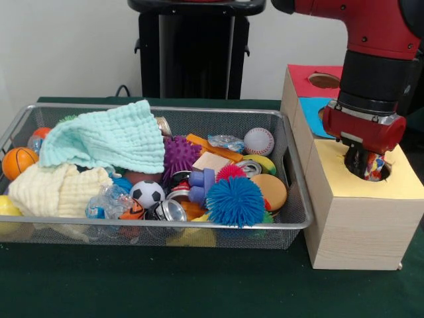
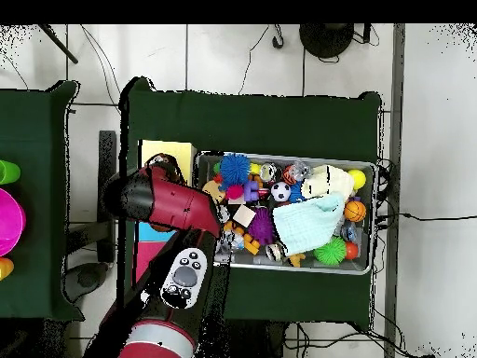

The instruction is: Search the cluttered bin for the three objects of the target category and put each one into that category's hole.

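Observation:
My gripper (image 1: 366, 165) reaches down into the round hole (image 1: 387, 170) in the yellow surround (image 1: 397, 187) of the pale wooden box. What its fingers hold is hidden in the hole; the gripper itself has a white covering with red, blue and yellow blotches (image 1: 375, 167), which sits at the hole's mouth. The wire mesh bin (image 1: 199, 110) stands left of the box, full of toys. No blotched cloth piece shows in the bin. In the overhead view the arm (image 2: 172, 200) covers the gripper and most of the yellow surround (image 2: 168, 149).
The bin holds a mint-green waffle cloth (image 1: 109, 139), a cream waffle cloth (image 1: 56, 189), a blue spiky ball (image 1: 235, 201), a purple spiky ball (image 1: 179, 156), a baseball (image 1: 258, 141) and cans. Blue (image 1: 311, 109) and red (image 1: 301, 76) surrounds lie behind the yellow one.

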Controlling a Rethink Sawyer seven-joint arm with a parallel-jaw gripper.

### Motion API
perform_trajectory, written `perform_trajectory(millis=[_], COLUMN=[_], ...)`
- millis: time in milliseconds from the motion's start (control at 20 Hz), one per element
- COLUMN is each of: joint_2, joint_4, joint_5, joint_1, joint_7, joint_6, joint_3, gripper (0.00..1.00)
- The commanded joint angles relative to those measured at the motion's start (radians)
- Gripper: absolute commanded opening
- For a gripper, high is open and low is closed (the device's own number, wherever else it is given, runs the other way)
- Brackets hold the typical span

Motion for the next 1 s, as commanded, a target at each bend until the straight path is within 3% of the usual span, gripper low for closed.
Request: perform_trajectory(millis=[50,500,1000], joint_2=[-0.003,-0.160,-0.183], joint_4=[0.082,0.107,0.106], joint_5=[-0.064,-0.053,-0.057], joint_1=[-0.031,0.009,0.015], joint_7=[0.051,0.072,0.084], joint_6=[0.026,0.249,0.284], joint_3=[0.129,0.079,0.062], gripper=[0.00,0.00,0.00])
